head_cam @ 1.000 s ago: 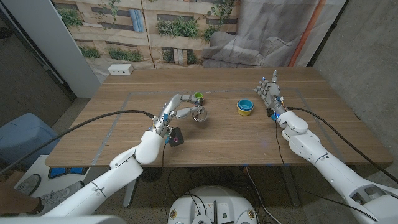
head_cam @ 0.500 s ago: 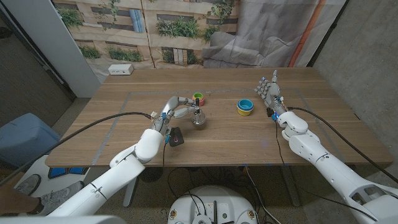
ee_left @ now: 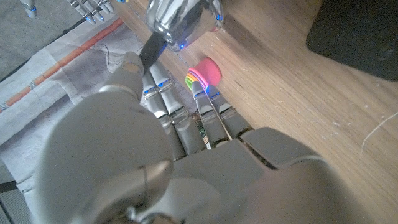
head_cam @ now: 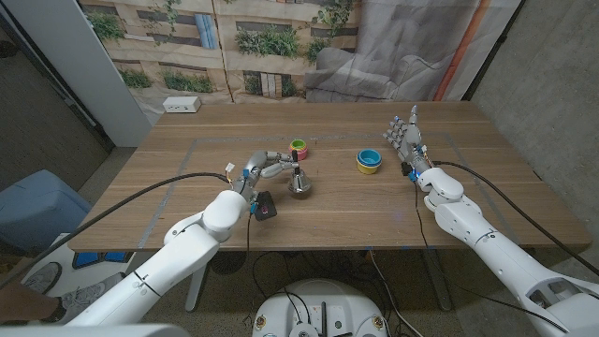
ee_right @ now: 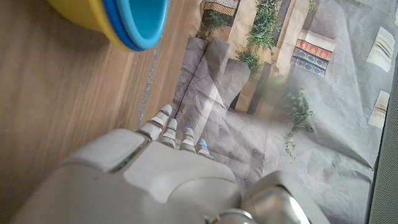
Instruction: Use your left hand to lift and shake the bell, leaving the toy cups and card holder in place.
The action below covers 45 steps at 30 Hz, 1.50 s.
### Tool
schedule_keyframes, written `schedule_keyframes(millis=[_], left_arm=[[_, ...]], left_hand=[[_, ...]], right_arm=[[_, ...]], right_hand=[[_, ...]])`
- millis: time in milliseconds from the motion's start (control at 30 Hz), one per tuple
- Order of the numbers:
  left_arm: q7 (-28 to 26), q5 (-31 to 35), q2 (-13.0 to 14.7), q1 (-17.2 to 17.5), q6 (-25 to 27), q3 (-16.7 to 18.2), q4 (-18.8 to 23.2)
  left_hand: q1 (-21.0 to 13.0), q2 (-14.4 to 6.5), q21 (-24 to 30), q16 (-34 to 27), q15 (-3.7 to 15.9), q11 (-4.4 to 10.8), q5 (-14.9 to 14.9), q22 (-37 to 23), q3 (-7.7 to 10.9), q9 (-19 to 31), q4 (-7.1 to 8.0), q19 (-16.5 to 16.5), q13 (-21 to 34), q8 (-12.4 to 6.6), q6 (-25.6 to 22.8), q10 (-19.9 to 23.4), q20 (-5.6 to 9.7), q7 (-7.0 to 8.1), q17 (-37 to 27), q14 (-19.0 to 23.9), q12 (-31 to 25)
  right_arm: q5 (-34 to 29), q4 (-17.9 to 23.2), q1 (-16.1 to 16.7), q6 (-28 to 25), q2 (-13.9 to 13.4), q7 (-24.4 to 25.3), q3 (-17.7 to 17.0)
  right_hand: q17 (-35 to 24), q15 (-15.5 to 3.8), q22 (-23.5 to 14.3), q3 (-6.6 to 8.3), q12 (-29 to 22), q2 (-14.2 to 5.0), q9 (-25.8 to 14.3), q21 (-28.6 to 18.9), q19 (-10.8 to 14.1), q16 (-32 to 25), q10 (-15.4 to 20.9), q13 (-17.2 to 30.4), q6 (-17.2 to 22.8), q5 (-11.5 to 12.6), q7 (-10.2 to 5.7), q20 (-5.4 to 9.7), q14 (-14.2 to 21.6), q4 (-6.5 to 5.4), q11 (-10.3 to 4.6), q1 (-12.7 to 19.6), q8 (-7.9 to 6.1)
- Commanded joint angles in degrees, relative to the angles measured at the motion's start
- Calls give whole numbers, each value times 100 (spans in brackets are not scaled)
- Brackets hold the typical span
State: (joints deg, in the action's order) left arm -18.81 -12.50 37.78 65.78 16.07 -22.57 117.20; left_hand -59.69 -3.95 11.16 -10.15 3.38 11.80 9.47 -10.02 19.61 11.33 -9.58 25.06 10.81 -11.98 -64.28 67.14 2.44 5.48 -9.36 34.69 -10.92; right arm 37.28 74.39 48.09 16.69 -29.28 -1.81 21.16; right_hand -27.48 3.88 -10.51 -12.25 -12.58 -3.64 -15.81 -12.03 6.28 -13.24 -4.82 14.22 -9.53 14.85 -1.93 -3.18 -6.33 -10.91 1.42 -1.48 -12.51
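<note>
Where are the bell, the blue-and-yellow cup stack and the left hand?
bell (head_cam: 300, 186), head view, on its shiny metal dome.
blue-and-yellow cup stack (head_cam: 368, 161), head view, on the blue top cup.
left hand (head_cam: 269, 167), head view, on the fingers by the bell handle.

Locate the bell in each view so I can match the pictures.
Head view: the bell is near the table's middle, held by the left hand.
Left wrist view: the bell is beyond the fingers, its black handle between them.
Right wrist view: no bell to be seen.
Shared landmark: the pink and green cups beside the bell.
</note>
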Motion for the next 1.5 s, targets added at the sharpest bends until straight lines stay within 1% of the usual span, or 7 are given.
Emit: schedule_keyframes(millis=[33,200,400,600,967,1300,1500], left_arm=[[16,-1090,69,-119,813,41,282],[-1,-1510,121,-208,1122,43,368],[-37,-1859,180,-255,1192,21,453],[-111,-1973,260,-304,1135,-71,445],[-254,-712,447,-250,-472,-438,93],[-327,534,529,-255,-1470,-652,-289],[-386,1128,491,-255,-2010,-682,-576]], left_hand=[[1,-26,22,8,721,68,44,-7,-31,27,4,0,13,-18,-28,109,-23,-78,-1,-31,-11],[7,-25,19,8,707,71,45,-7,-38,28,6,-12,12,-20,-36,113,-26,-88,-1,-39,-12],[-1,-35,48,7,700,73,49,-10,-40,28,3,54,12,-17,-31,115,-4,-87,-1,-48,-10],[-6,-38,45,7,695,73,52,-12,-43,29,1,44,12,-19,-40,118,-3,-80,0,-55,-9],[-4,-56,85,8,677,71,54,-20,-46,30,6,136,12,-11,-21,96,-13,-91,2,-66,1],[-8,-65,82,5,688,69,55,-23,-47,31,6,126,12,-13,-23,97,-31,-85,1,-68,1],[-9,-69,61,4,693,69,54,-24,-51,31,6,73,13,-17,-32,90,-17,-84,0,-67,3]], right_arm=[[-1,-19,-10,4,7,-11,2],[-2,-13,-7,3,6,-8,2],[-3,-15,-8,4,8,-8,3],[-4,-4,-2,1,6,-2,3],[-3,-6,-4,0,6,-3,3],[-4,-14,-8,3,9,-6,4],[-4,-16,-9,4,10,-7,5]], right_hand=[[-26,-7,-19,-34,-31,-557,-18,-31,35,-19,-16,11,-56,39,5,-1,-18,6,13,17,-33],[-26,-13,-19,-34,-28,-557,-18,-31,36,-18,-24,11,-56,39,5,0,-20,6,2,17,-33],[-26,-3,-19,-34,-28,-557,-18,-31,37,-20,-23,11,-49,38,5,1,-17,6,-2,17,-36],[-26,-10,-19,-34,-27,-557,-18,-31,37,-20,-25,11,-56,38,1,5,-17,6,-8,17,-33],[-26,-5,-19,-34,-28,-557,-18,-31,37,-21,-23,11,-59,38,4,6,-15,6,0,17,-31],[-26,0,-19,-34,-24,-557,-18,-30,34,-18,-33,11,-56,39,5,0,-21,6,-4,17,-33],[-26,-7,-19,-34,-28,-557,-18,-31,36,-19,-24,11,-56,39,2,0,-18,6,-3,17,-33]])
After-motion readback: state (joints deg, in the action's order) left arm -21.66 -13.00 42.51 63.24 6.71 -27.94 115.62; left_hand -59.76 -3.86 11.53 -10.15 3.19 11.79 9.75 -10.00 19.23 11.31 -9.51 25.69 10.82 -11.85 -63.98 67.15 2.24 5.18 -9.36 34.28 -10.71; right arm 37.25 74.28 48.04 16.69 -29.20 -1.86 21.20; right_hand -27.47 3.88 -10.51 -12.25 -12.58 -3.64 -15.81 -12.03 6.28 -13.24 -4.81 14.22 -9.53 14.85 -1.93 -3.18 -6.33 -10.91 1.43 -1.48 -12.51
